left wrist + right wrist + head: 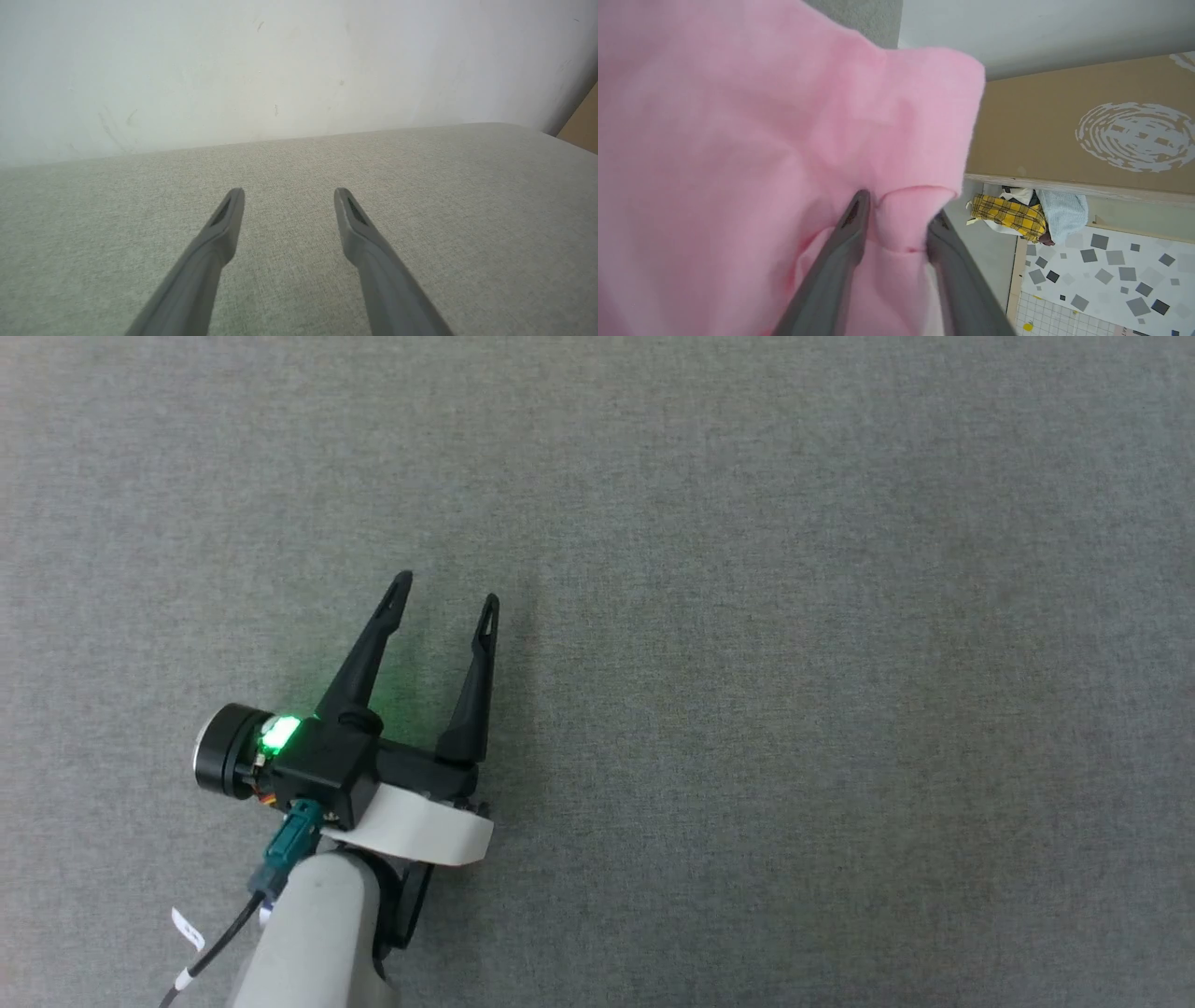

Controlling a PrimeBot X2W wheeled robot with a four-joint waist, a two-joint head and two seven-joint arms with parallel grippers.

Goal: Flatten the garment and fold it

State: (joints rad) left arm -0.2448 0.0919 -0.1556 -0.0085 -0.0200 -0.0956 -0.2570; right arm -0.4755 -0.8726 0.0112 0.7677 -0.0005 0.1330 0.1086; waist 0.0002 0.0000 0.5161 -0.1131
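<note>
Bunching garment [738, 140] lies between fingers [840, 252] of the right hand [901, 205].

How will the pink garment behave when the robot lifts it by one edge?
Probably floppy: the garment bunches in soft folds between the right gripper's fingers. Likely light: cloth looks thin. It may slip out, as those fingers stand apart.

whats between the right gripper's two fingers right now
A bunched fold of the pink garment fills the gap between the fingers of the right gripper, seen in the right wrist view; whether it is clamped tight is unclear.
</note>
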